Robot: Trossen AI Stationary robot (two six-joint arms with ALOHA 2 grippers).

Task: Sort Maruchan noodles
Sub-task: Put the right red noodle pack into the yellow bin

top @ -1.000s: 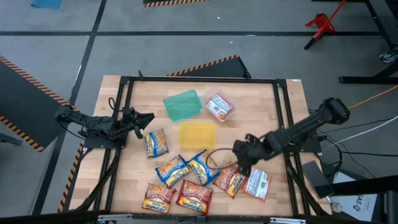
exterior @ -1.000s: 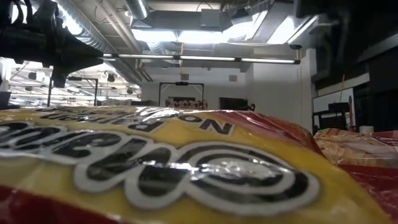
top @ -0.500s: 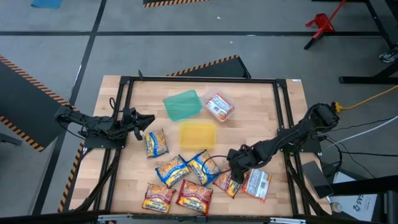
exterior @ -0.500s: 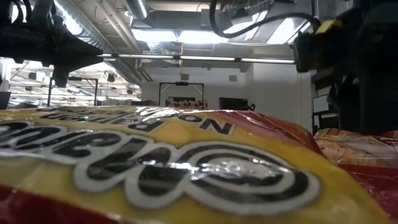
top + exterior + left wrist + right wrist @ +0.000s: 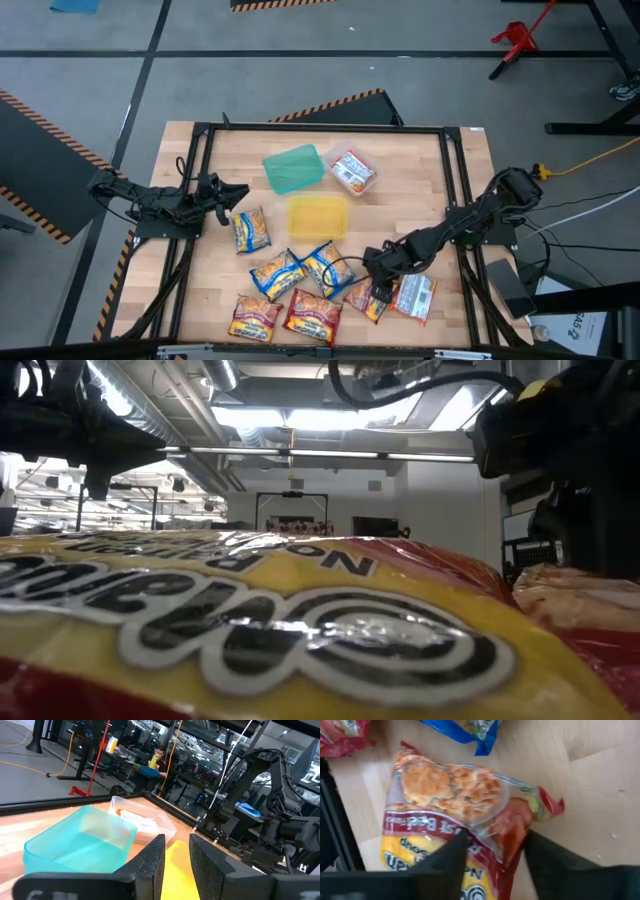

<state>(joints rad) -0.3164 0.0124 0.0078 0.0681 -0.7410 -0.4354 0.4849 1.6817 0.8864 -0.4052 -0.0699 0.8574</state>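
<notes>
Closing on one end of an orange-red noodle packet (image 5: 455, 815), my right fingers (image 5: 490, 865) straddle its crinkled edge near the front right of the desk (image 5: 420, 180). From above, that packet (image 5: 368, 296) lies between a red-and-white packet (image 5: 415, 296) and a blue-and-yellow one (image 5: 325, 268). More packets crowd the front edge: another blue-and-yellow one (image 5: 275, 274) and two red-and-yellow ones (image 5: 254, 318) (image 5: 313, 314). Farther back, a lone packet (image 5: 251, 230) sits near my left fingers (image 5: 172, 862), which hover narrowly parted and empty over the left side. Beyond lie a yellow container (image 5: 318, 216), a teal container (image 5: 293, 168) and a clear container (image 5: 353, 171) holding a red-and-white packet.
</notes>
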